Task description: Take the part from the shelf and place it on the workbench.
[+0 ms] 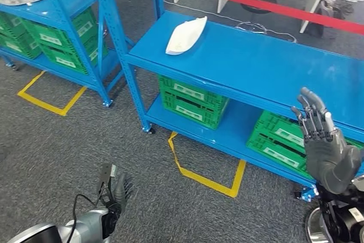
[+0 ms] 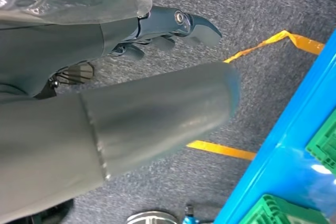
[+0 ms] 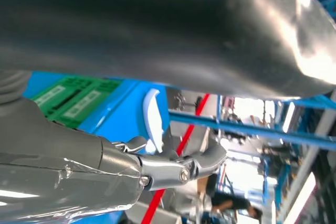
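A white curved part (image 1: 186,35) lies on the top board of the blue shelf (image 1: 257,61), toward its left end; the right wrist view catches the same part (image 3: 152,119) past the fingers. My right hand (image 1: 325,143) is raised at the shelf's front edge, far to the right of the part, its fingers apart and holding nothing. My left hand (image 1: 115,193) hangs low over the grey carpet, well short of the shelf, with its fingers loosely extended and nothing in them, as the left wrist view (image 2: 158,30) also shows.
Green crates (image 1: 191,101) sit on the shelf's lower board, another crate (image 1: 283,140) to the right. A second blue shelf (image 1: 64,21) with green crates stands at the left. Yellow tape (image 1: 206,177) marks the carpet. A red barrier tape (image 1: 266,4) runs behind.
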Motion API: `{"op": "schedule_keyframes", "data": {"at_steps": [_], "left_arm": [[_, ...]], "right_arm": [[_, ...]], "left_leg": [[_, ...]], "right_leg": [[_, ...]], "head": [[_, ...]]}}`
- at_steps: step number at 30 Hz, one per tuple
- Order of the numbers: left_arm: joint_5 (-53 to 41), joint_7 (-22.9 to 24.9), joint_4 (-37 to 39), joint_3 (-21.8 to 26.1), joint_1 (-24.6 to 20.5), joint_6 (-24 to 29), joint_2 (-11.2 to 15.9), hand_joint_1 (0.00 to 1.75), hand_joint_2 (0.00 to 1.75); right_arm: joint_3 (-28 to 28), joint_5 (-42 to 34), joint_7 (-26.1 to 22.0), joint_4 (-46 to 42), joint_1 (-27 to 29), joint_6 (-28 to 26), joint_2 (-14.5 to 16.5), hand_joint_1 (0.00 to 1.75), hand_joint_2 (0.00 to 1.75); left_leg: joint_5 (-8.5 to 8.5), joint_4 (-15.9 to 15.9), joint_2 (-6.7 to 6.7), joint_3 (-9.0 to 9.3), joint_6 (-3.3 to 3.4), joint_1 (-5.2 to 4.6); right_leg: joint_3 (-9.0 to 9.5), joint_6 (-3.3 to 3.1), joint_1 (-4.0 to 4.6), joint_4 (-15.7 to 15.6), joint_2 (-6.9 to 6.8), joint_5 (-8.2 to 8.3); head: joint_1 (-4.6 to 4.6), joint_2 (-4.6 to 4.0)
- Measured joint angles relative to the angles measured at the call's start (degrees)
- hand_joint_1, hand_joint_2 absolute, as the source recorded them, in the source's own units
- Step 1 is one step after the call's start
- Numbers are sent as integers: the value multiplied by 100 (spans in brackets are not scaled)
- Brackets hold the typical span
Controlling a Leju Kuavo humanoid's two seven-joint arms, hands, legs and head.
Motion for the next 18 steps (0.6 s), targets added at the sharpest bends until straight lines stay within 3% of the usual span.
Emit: {"op": "schedule_keyframes", "data": {"at_steps": [1, 2, 3, 4, 6, 8, 10, 12, 13, 15, 16, 18], "left_arm": [[19, 3, 1, -1, 5, -2, 16, 0, 0], [31, 4, 1, -1, 9, -3, 27, 0, 0], [42, 3, 1, -1, 11, -4, 34, 0, 0], [50, 2, 1, -1, 10, -4, 37, 0, 0], [59, -4, 1, 0, 6, -4, 51, 0, 0], [69, -10, 1, 0, 5, -4, 78, 0, 0], [78, -13, 1, 0, -1, -4, 87, 0, 0], [79, -14, 1, 0, -13, -9, 85, 0, 0], [79, -15, 1, 0, -15, -16, 86, 0, 0], [82, -17, 2, 0, 3, -29, 97, 0, 0], [84, -18, 3, 0, 21, -31, 104, 0, 0], [89, -18, 5, 0, 50, -30, 114, 0, 0]], "right_arm": [[8, -26, -17, 35, -25, 26, 1, 0, 0], [15, -50, -49, 77, -40, 59, 1, 0, 0], [23, -67, -91, 130, -63, 99, 2, 0, 0], [31, -78, -137, 185, -97, 141, 2, 0, 0], [46, -83, -214, 283, -190, 210, 8, 0, 0], [56, -81, -250, 360, -256, 248, 23, 0, 0], [63, -72, -263, 429, -279, 277, 35, 0, 0], [67, -58, -270, 481, -307, 304, 61, 0, 0], [67, -50, -272, 506, -332, 315, 74, 0, 0], [69, -40, -274, 559, -369, 326, 102, 0, 0], [72, -36, -274, 587, -373, 331, 112, 0, 0], [78, -32, -275, 625, -371, 339, 127, 0, 0]], "left_leg": [[-4, 0, 61, 2, 1, -3], [-10, 2, 118, 5, -3, -3], [-19, 4, 178, 11, -11, -2], [-32, 8, 236, 23, -28, 0], [-71, 28, 347, 50, -84, -19], [-96, 44, 457, 60, -145, -53], [-115, 49, 587, 69, -196, -58], [-250, 219, 454, 25, -251, -25], [-397, 470, 298, -82, -273, -9], [-758, 1279, 18, -486, -285, 1], [-871, 1650, -34, -696, -281, -1], [-877, 1947, -69, -905, -264, -3]], "right_leg": [[-147, 21, -20, 335, -32, -111], [-204, 40, -42, 474, -48, -117], [-141, 58, -63, 371, -73, -13], [28, 70, -81, 50, -129, 169], [463, 74, -62, -782, -402, 455], [663, 11, -16, -1175, -561, 502], [664, -81, 2, -1203, -431, 508], [665, -145, -4, -1225, -282, 533], [670, -177, -13, -1235, -215, 546], [661, -222, -14, -1236, -70, 558], [658, -235, -9, -1236, 13, 561], [659, -241, 0, -1236, 147, 564]], "head": [[7, 0], [11, 0], [18, 0], [20, 0], [32, 0], [25, 0], [1, 0], [-12, 0], [-25, 0], [-51, 0], [-64, 0], [-74, 0]]}}
